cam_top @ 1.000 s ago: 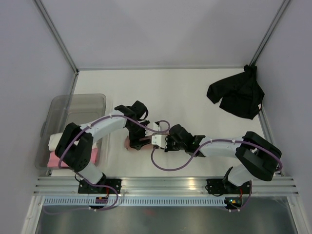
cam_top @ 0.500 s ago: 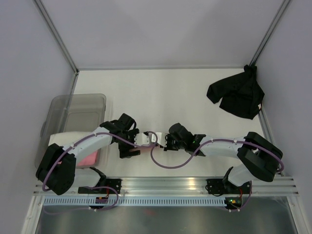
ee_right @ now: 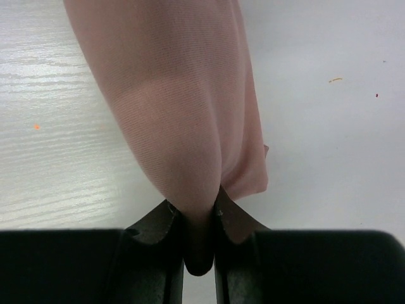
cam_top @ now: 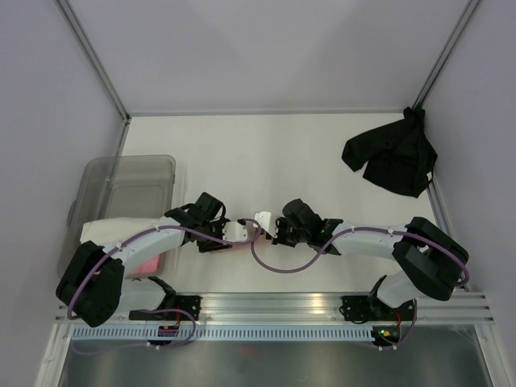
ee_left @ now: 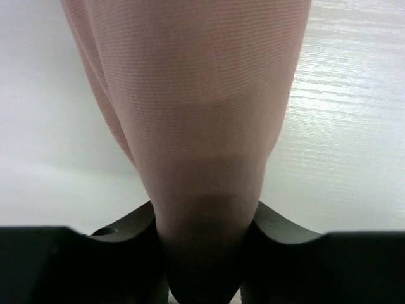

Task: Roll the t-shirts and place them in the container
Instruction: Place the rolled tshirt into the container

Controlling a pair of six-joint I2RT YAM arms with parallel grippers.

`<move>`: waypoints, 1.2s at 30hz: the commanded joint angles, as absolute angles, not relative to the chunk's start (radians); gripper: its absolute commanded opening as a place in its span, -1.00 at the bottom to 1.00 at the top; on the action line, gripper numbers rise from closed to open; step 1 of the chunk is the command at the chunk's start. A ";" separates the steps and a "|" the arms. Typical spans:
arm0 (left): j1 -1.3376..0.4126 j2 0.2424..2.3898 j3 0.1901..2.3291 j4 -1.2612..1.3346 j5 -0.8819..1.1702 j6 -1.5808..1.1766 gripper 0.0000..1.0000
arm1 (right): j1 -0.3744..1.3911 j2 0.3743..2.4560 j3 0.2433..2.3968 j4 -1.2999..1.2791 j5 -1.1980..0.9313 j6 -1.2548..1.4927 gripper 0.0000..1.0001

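The salmon-pink t-shirt (ee_left: 190,107) fills the left wrist view, bunched into a thick fold. My left gripper (ee_left: 204,221) is shut on its lower end. The same shirt (ee_right: 177,107) shows in the right wrist view, where my right gripper (ee_right: 199,209) pinches a narrow fold of it just above the white table. In the top view both grippers, left (cam_top: 216,235) and right (cam_top: 282,230), meet near the table's front middle and hide most of the shirt. The black t-shirt (cam_top: 391,157) lies crumpled at the far right. A cream roll (cam_top: 109,230) and a bright pink roll (cam_top: 147,266) lie in the bin.
The translucent grey plastic bin (cam_top: 129,173) stands at the left edge, partly under my left arm. Metal frame posts and grey walls bound the white table (cam_top: 266,153). A purple cable (cam_top: 278,270) loops between the wrists.
My left arm has swung its elbow nearer and to the left, over the bin. The salmon cloth seen under the left gripper a second ago is now mostly hidden. The right gripper has barely moved.
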State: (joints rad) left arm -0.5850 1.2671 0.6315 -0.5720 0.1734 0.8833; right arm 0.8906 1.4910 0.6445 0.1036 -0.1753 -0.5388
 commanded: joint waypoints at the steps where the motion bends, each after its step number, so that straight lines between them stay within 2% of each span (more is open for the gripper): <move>1: -0.584 1.279 0.615 -0.581 0.135 0.870 -0.19 | 0.871 1.480 0.684 0.110 -0.210 -0.506 -0.85; 2: -0.584 1.275 0.617 -0.583 0.133 0.870 -0.24 | 0.867 1.480 0.686 0.109 -0.218 -0.505 -0.85; 3: -0.584 1.275 0.618 -0.583 0.130 0.870 -0.45 | 0.864 1.480 0.686 0.104 -0.221 -0.503 -0.86; 5: -0.584 1.273 0.623 -0.583 0.114 0.876 -0.57 | 0.859 1.480 0.690 0.098 -0.225 -0.496 -0.90; 6: -0.583 1.273 0.627 -0.584 0.107 0.880 -0.89 | 0.858 1.480 0.692 0.094 -0.227 -0.492 -0.92; 7: -0.583 1.273 0.632 -0.581 0.101 0.882 -0.95 | 0.854 1.482 0.696 0.091 -0.229 -0.491 -0.92; 10: -0.574 1.275 0.658 -0.592 0.092 0.894 -0.95 | 0.850 1.483 0.713 0.080 -0.232 -0.476 -0.99; 24: -0.436 1.318 0.824 -0.581 0.057 0.968 -0.95 | 0.810 1.512 0.819 0.124 -0.173 -0.267 -0.99; 33: -0.288 1.364 0.992 -0.575 0.052 1.032 -0.95 | 0.805 1.604 1.038 0.101 -0.147 -0.181 -0.99; 36: -0.276 1.351 0.976 -0.577 0.070 1.063 -0.95 | 0.805 1.632 1.039 0.089 -0.153 -0.189 -0.99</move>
State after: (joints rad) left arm -0.2943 1.3560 0.9653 -0.5671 0.0917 0.9855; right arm 0.8112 1.6192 1.0027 0.0685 -0.1555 -0.2249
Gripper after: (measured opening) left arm 0.290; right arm 0.231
